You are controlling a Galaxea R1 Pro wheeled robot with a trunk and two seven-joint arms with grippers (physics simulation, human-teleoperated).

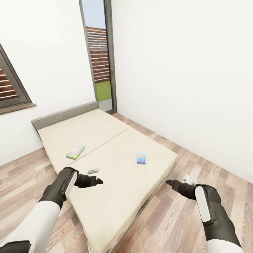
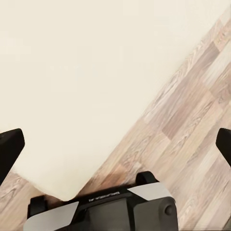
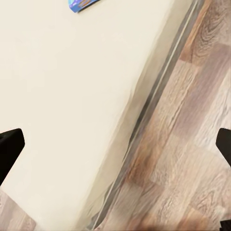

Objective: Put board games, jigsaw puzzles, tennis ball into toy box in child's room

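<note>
Ahead of the robot lies the bed (image 1: 105, 196), its bare beige mattress carrying two board games. Green-edged white board game (image 1: 75, 152): on the mattress half nearer the headboard (image 1: 65, 115), forward of the left gripper (image 1: 99, 181) and slightly to its left, long axis running diagonally toward the headboard. Smaller blue board game (image 1: 141, 158): on the other half, forward and between the two arms, long axis pointing roughly away from the robot; a corner of it also shows in the right wrist view (image 3: 83, 5). Left gripper: over the mattress near its front corner, jaws spread wide and empty. Right gripper (image 1: 169, 182): over the bed's edge beside the wood-plank floor (image 1: 196, 165), jaws likewise wide and empty. By position, the left arm is judged nearer the green-edged game, the right arm slightly nearer the blue one; both reaches go forward over the mattress.
</note>
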